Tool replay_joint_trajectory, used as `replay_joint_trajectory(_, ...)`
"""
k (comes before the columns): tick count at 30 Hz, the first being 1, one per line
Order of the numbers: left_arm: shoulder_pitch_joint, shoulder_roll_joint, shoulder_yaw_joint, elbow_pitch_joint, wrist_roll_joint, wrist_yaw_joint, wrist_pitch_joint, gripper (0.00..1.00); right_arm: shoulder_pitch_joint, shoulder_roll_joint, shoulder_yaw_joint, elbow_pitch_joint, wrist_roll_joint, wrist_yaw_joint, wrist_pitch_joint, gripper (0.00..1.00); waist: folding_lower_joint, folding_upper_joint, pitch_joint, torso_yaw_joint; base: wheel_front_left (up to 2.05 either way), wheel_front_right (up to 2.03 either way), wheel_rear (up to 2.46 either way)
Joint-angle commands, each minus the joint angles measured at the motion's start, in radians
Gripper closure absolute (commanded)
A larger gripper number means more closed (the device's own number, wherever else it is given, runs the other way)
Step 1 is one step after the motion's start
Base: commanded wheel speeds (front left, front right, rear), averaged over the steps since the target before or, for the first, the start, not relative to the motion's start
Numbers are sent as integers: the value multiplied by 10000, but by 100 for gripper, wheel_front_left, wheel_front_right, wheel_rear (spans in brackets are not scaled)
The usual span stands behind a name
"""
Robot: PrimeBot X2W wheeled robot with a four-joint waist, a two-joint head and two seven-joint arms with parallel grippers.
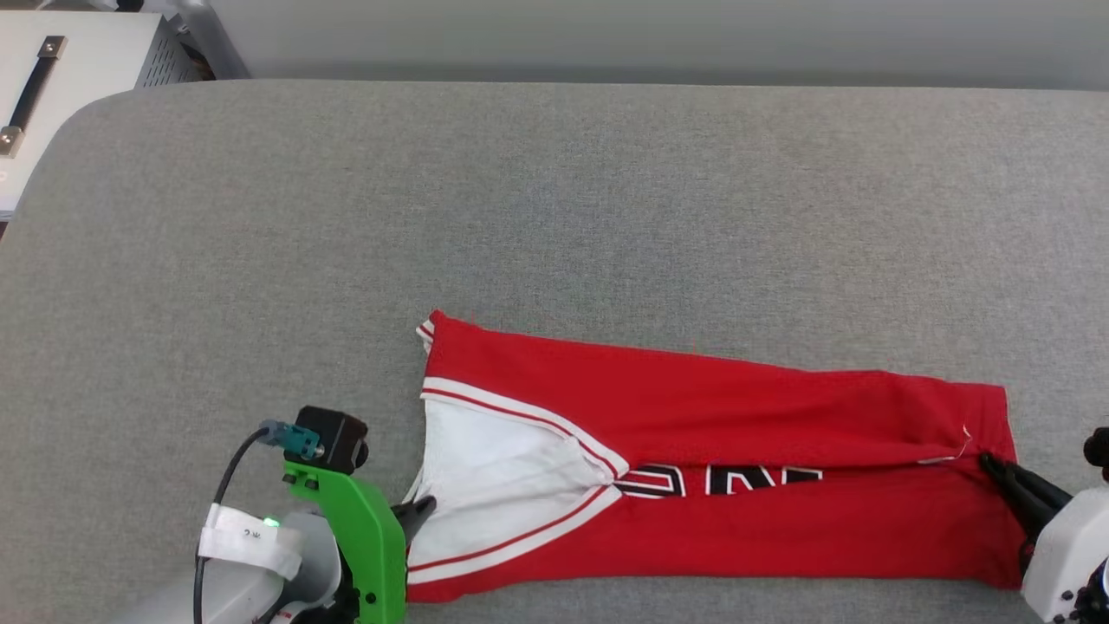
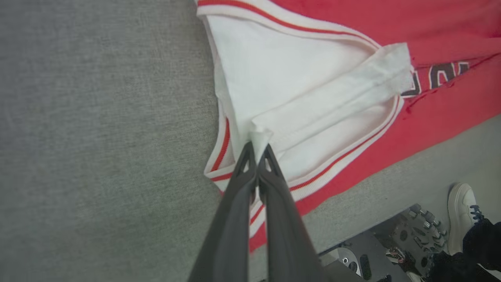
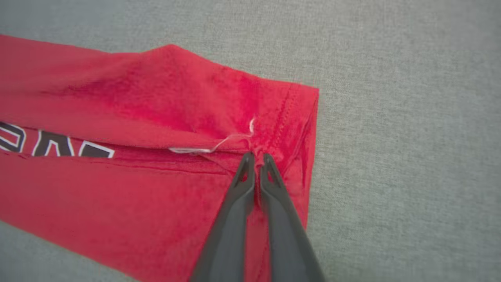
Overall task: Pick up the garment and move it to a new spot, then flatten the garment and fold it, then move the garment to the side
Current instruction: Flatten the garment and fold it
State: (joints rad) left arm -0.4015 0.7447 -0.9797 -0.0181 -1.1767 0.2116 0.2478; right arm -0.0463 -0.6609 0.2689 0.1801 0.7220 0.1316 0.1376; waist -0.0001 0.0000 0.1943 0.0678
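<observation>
Garment: the garment (image 1: 710,468) lies flat on the grey padded surface (image 1: 554,217), in the near half, right of centre, as 1 long narrow strip running left to right.
Garment layout: both long sides are turned in and meet along a middle line. The black lettering (image 1: 719,479) shows only as a sliver in that seam.
Left end: the white sleeve (image 1: 494,468) and its red-white striped trim (image 1: 520,412) lie uppermost here.
Right end: the red hem sits here, with a loose white thread (image 1: 953,451) at the seam.
Left gripper: the left gripper (image 2: 257,150) has its 2 fingers pressed together on a small tuck of white sleeve fabric at the garment's left edge.
Right gripper: the right gripper (image 3: 256,158) has its fingers closed on red cloth at the hem, where the 2 turned-in sides meet.
Step in hand: judged to be the fold stage. The lengthwise fold looks laid and both pinches hold the near flap on the middle line.
Next move: likely requires releasing both pinches without dragging the cloth, then taking 1 end and bringing it across to the other.
Caution: the sleeve tuck may lift with the fingers and reopen the flap.
Surroundings: a white cabinet (image 1: 78,61) stands beyond the far left corner. A person's shoe (image 2: 462,211) is on the floor beside the near edge.
</observation>
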Motion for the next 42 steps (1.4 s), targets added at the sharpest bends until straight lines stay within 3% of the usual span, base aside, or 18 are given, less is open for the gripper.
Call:
replay_joint_trajectory(1,214,-2,-70,32,-46,65,83,100,101,-101,63,-10,-96,-9,12,100,1,0,12,2,0,0,0)
replay_joint_trajectory(7,117,-109,-396,276,276,40,266,100,21,-165,340,175,-362,-9,-3,100,1,0,102,19,0,0,0)
replay_joint_trajectory(8,101,-157,-431,325,306,23,271,100,-4,-149,366,213,-368,-9,1,78,1,0,120,22,0,0,0)
replay_joint_trajectory(9,98,-229,-469,379,297,-6,297,100,-36,-127,384,261,-375,-9,-4,2,1,0,136,23,0,0,0)
replay_joint_trajectory(10,95,-278,-496,418,295,-32,311,57,-48,-76,376,335,-300,-9,51,0,1,0,143,24,0,0,0)
replay_joint_trajectory(11,76,-322,-536,467,347,-60,295,0,-64,-22,397,392,-197,-9,141,0,1,0,148,25,0,0,0)
replay_joint_trajectory(19,196,-618,-516,718,422,-237,-217,0,55,-55,125,435,-16,-9,401,0,1,0,-216,11,0,0,0)
replay_joint_trajectory(23,429,-582,-229,671,318,-245,-817,0,342,198,-405,-274,533,-9,831,0,1,0,-508,-108,0,0,0)
replay_joint_trajectory(29,484,-475,466,579,795,263,-2385,0,738,249,-1440,-1360,367,-9,1645,0,1,0,-701,-180,0,0,0)
replay_joint_trajectory(33,399,-482,762,667,1453,465,-3604,0,884,633,-2226,-1726,320,-9,2552,0,1,0,-714,-155,0,0,0)
replay_joint_trajectory(37,337,-734,1106,706,1922,113,-4767,0,903,1068,-2946,-1764,64,-9,3584,0,1,0,-650,-58,0,0,0)
replay_joint_trajectory(40,367,-1026,1745,851,2602,117,-5067,0,799,1506,-3465,-1692,-126,-9,4251,0,1,0,-546,50,0,0,0)
replay_joint_trajectory(42,460,-1451,2669,615,3424,132,-5086,0,733,1712,-3683,-1637,-302,-9,4617,0,1,0,-459,134,0,0,0)
